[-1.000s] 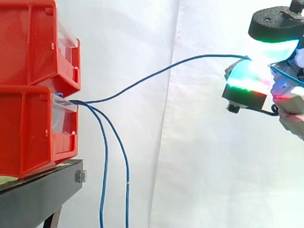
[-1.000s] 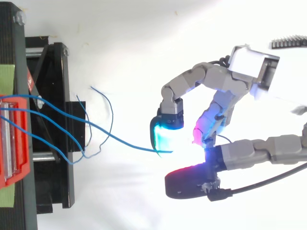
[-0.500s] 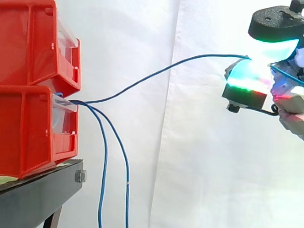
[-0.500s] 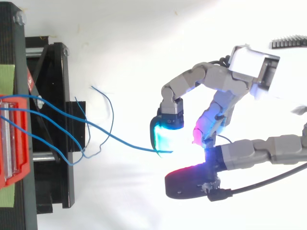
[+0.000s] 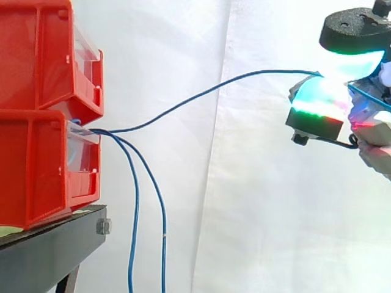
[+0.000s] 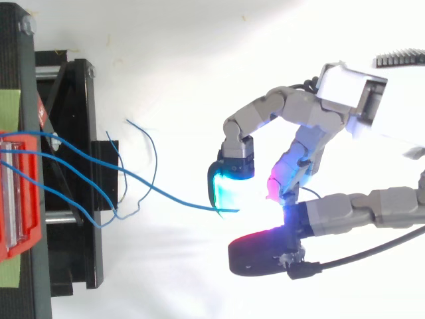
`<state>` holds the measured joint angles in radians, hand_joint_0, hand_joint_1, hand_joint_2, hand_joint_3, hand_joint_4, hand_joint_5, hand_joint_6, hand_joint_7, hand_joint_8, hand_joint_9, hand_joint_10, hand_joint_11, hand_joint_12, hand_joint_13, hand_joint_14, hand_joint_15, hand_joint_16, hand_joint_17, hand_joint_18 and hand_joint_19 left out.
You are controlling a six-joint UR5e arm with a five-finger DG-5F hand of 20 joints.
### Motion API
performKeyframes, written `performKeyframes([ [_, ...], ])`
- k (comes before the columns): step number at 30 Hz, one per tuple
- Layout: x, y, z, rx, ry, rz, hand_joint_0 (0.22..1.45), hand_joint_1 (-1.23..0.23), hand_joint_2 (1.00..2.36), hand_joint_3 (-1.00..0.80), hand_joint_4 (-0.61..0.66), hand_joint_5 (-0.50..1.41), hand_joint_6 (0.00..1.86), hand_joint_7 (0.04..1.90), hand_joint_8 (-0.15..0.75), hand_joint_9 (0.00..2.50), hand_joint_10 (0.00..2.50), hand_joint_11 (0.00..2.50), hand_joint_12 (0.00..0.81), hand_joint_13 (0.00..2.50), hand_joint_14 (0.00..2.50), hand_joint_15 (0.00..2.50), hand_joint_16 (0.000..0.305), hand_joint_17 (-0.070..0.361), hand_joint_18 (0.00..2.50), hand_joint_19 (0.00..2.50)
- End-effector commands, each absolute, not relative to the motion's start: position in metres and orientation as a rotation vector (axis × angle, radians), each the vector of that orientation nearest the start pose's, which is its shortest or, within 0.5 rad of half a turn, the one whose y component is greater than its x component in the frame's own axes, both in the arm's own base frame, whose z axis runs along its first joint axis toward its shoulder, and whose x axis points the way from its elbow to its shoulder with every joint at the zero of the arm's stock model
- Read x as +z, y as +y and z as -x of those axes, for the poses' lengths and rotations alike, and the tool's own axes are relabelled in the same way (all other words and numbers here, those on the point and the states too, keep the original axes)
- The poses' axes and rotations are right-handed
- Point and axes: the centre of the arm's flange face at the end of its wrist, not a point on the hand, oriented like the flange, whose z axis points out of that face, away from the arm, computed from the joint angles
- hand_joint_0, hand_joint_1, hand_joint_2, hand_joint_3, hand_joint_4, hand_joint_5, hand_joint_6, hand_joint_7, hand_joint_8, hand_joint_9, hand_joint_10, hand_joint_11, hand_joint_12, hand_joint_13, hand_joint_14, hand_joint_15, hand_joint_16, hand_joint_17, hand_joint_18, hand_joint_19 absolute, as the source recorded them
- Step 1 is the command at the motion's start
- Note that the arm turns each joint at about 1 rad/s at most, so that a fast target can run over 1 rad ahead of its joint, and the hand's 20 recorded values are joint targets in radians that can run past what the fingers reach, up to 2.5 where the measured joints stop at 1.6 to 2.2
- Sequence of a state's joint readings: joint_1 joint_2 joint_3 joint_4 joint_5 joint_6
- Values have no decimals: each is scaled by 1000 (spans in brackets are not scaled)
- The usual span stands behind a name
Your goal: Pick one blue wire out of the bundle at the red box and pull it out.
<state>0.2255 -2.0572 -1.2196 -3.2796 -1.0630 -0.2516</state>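
While the robot hand (image 6: 299, 109) pinches a blue wire (image 5: 269, 72), side view, red boxes (image 5: 30, 165) stacked.

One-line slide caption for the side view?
Hand pinching one blue wire arcing from the red bins; two loose wires hang.

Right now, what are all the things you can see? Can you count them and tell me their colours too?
red bins: two, red, stacked at the left on the stand.
black stand: one, black, under the bins.
held blue wire: one, blue, running from the lower bin's front up to the hand.
hanging blue wires: two, blue, drooping from the same bin front down past the stand.
white curtain: one, white, behind everything.
dark ridged strip: one, dark, at the top right corner seen from above.
hand: one, grey and white with glowing pads, at the right, pinching the held wire's end.
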Motion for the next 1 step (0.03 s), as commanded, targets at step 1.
performKeyframes([
  [1, 366, -33, -668, 625, 1368, -1252, 592, -813, 1009, -34, -76, -57, 929, 1042, 354, 1271, 11, 680, 446, 1176, 20, 649, 57, 129, 1149, 553],
])
